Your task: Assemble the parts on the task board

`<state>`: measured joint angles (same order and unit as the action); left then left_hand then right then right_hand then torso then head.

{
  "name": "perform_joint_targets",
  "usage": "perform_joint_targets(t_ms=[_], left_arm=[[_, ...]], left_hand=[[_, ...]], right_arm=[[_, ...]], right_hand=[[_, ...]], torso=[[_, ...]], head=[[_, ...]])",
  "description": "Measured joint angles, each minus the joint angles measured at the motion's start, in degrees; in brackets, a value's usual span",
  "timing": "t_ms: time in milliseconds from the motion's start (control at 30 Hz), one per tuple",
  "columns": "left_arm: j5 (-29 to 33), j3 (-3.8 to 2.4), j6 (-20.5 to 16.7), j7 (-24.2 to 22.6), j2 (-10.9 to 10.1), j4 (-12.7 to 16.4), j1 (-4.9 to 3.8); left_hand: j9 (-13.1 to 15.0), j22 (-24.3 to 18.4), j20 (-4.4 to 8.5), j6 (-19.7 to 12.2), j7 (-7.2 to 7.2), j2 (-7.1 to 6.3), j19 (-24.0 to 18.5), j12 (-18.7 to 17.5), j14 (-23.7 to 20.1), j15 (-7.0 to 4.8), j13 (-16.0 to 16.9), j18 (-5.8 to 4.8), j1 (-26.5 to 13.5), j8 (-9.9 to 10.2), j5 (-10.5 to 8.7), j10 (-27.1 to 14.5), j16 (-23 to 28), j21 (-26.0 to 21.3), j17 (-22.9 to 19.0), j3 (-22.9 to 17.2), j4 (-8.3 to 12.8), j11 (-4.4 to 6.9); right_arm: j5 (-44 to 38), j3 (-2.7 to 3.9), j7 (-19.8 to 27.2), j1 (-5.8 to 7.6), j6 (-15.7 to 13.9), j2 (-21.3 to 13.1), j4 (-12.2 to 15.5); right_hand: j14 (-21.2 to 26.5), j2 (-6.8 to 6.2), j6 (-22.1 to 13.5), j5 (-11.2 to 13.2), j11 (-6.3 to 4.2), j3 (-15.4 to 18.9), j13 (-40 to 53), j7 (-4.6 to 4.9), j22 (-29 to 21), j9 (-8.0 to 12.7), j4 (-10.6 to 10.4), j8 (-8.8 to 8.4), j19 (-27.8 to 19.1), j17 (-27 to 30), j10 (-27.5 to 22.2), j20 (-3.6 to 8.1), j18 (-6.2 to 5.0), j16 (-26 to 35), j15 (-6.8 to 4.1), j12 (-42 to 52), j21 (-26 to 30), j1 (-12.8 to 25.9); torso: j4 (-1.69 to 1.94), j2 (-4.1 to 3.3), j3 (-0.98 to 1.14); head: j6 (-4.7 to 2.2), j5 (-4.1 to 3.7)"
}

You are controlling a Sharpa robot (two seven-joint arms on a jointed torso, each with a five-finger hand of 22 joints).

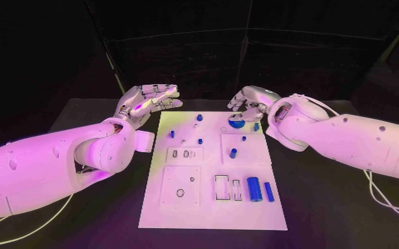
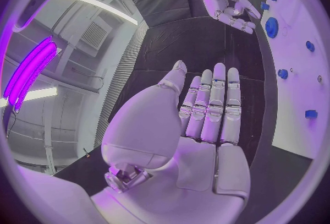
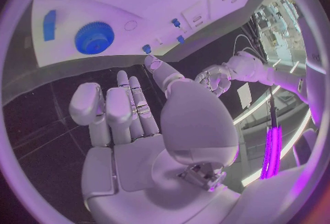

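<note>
Gear point(image 1: 237, 124) sits flat near the far edge of the white board point(image 1: 212, 214), pretty much right under the right hand point(image 1: 248, 104), whose fingers curl loosely around nothing, so that hand's way closer than the left hand point(image 1: 148, 102), hovering flat-fingered and empty off the board's far left corner.

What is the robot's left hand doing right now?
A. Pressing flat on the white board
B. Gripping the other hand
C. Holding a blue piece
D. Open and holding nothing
D: the left hand has its fingers stretched out with nothing in them, beside the task board.
</note>
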<state>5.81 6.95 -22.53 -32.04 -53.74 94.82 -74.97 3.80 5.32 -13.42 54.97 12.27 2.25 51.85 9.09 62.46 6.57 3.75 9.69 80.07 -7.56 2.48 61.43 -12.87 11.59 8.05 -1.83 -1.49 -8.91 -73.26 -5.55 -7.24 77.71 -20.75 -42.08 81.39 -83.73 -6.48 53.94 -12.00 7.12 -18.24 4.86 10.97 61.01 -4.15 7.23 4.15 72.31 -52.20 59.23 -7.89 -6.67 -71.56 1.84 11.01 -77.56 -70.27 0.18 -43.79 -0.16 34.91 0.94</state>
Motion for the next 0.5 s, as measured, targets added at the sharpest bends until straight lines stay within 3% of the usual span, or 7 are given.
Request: perform_joint_targets(t_ms=[233,500], left_arm=[[0.2,0.0,0.1,0.0,0.7,-1.3,0.0],[0.3,0.02,0.2,0.0,1.4,-2.4,0.0]], left_hand=[[0.0,0.0,0.0,0.0,0.0,0.0,0.0,0.0,0.0,0.0,0.0,0.0,0.0,0.0,0.0,0.0,0.0,0.0,0.0,0.0,0.0,0.0],[0.0,0.0,0.0,0.0,0.0,0.0,0.0,0.0,0.0,0.0,0.0,0.0,0.0,0.0,0.0,0.2,0.0,0.0,0.0,0.0,0.0,-0.2]], right_arm=[[15.2,0.32,1.7,-0.02,1.3,-4.8,0.5],[11.5,0.37,2.5,0.0,2.6,-4.2,-2.4]], right_hand=[[0.0,0.0,0.0,-1.2,-0.17,1.0,0.0,0.05,0.3,0.0,-0.3,0.0,0.4,-0.5,-0.2,0.01,0.0,-0.4,0.0,0.7,-0.1,0.0],[0.0,-0.33,-0.4,-1.5,0.04,2.0,0.0,0.42,1.2,0.0,-0.1,0.0,1.0,-0.9,-0.4,-0.12,0.0,-1.0,0.0,1.6,-0.7,-1.0]], torso=[[-1.04,0.59,0.24],[-1.56,0.91,0.42]], head=[[0.4,-0.19],[0.71,-0.49]])
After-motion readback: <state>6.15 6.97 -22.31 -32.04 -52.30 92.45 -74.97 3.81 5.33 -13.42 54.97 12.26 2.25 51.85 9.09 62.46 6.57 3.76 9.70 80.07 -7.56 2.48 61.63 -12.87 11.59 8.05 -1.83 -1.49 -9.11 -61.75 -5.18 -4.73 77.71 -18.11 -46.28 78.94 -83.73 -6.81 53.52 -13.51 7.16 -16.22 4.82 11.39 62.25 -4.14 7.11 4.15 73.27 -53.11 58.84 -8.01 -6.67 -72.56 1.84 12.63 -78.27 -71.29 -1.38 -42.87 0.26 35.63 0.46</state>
